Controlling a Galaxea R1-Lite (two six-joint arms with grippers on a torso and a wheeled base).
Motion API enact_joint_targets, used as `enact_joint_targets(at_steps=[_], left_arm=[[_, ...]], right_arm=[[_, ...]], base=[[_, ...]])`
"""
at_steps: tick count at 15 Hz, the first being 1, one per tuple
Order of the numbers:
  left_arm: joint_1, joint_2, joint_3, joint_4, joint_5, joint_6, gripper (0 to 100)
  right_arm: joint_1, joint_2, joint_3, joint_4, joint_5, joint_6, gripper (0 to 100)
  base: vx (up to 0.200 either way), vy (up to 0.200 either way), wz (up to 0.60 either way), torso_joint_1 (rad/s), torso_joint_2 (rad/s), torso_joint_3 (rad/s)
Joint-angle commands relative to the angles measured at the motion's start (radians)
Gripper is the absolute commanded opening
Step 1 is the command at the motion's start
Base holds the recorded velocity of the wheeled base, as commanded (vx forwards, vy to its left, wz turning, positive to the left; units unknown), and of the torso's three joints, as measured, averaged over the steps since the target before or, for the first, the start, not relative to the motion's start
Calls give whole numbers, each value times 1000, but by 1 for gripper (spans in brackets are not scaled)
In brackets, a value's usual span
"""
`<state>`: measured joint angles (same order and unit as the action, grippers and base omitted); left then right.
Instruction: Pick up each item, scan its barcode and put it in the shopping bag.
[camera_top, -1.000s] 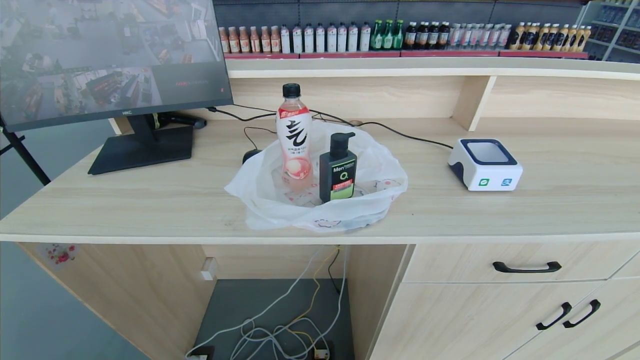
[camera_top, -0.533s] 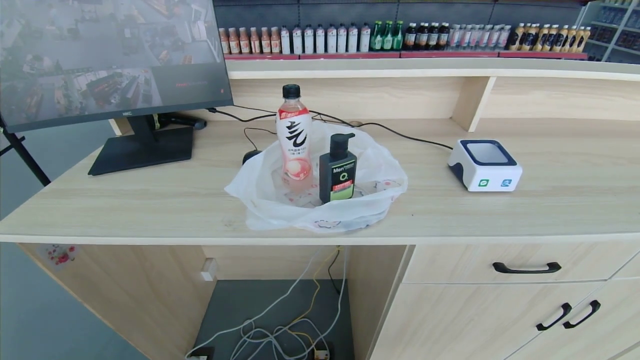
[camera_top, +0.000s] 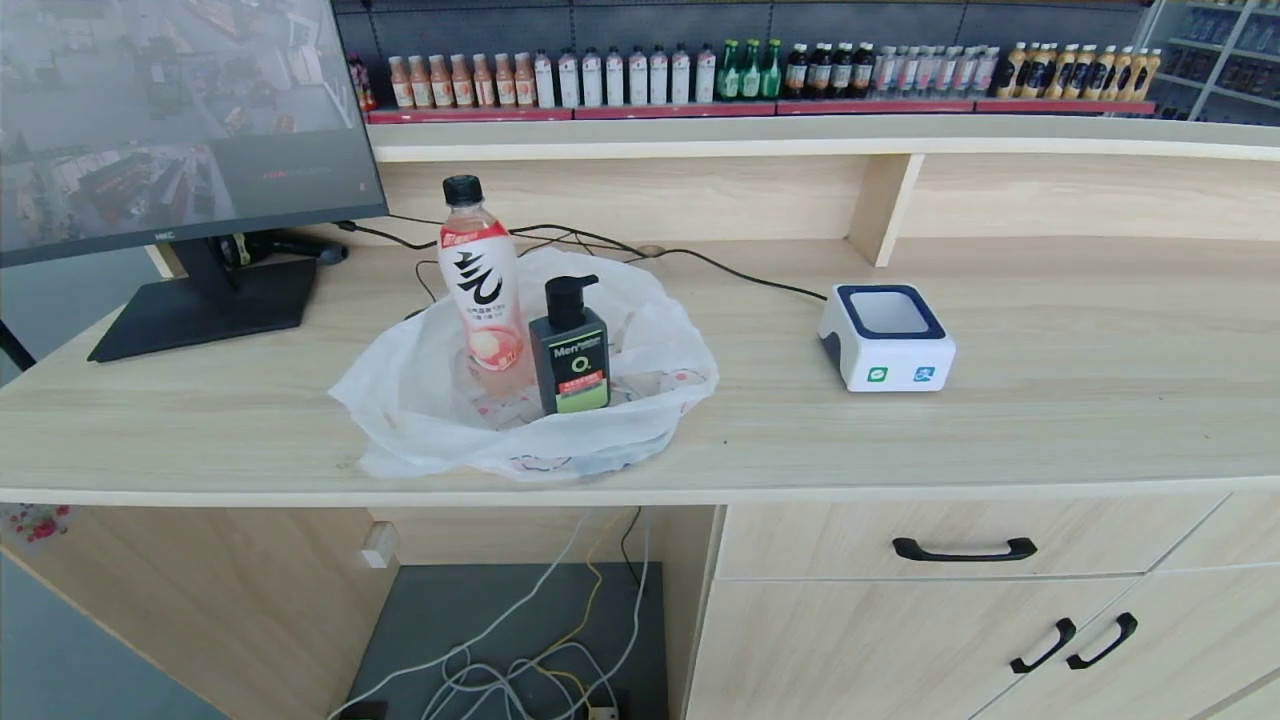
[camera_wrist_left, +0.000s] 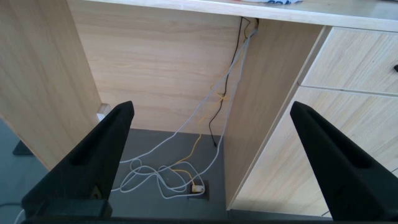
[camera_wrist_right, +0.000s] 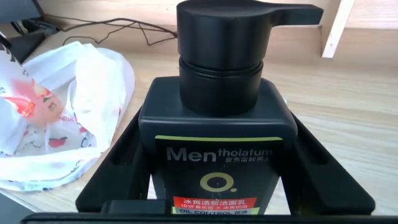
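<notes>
A white plastic shopping bag (camera_top: 400, 440) lies open on the wooden counter (camera_top: 1050, 400). Inside it stand a pink drink bottle (camera_top: 480, 285) with a black cap and a black pump bottle (camera_top: 570, 355) with a green label. In the right wrist view a black pump bottle (camera_wrist_right: 217, 124) of the same look sits upright between the fingers of my right gripper (camera_wrist_right: 217, 162), which press against its sides, with the bag (camera_wrist_right: 87, 81) beside it. My left gripper (camera_wrist_left: 214, 155) hangs open and empty below the counter, facing the open bay with cables.
A white and blue barcode scanner (camera_top: 885, 338) sits on the counter to the right of the bag. A monitor (camera_top: 180, 110) stands at the back left. Cables (camera_top: 520, 650) lie under the counter, and drawers (camera_top: 965, 548) with black handles are at the lower right.
The whole head view has shifted, so the camera moved. The bag, both bottles and the scanner keep their places on the counter.
</notes>
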<state>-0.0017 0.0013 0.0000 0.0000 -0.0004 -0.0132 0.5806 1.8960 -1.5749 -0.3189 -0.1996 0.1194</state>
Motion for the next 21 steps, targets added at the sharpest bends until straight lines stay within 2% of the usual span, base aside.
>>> enact_joint_targets(at_steps=[1,5,8,11,16,21], left_arm=[[0,0,0,0,-1,-1,100],[0,0,0,0,-1,2,100],[0,0,0,0,0,1,100],[0,0,0,0,0,1,100],[0,0,0,0,0,-1,100],[0,0,0,0,-1,-1,100]], right_arm=[[-13,133,-188,92,6,59,0],[-35,256,-358,176,22,62,0],[-47,268,-370,173,23,92,0],[-51,210,-359,178,25,128,0],[-47,89,-226,176,28,129,0],[-30,40,-171,222,26,126,0]], base=[[0,0,0,0,0,0],[0,0,0,0,0,0],[0,0,0,0,0,0],[200,0,0,-3,-1,2],[0,0,0,0,0,0],[0,0,0,0,0,0]])
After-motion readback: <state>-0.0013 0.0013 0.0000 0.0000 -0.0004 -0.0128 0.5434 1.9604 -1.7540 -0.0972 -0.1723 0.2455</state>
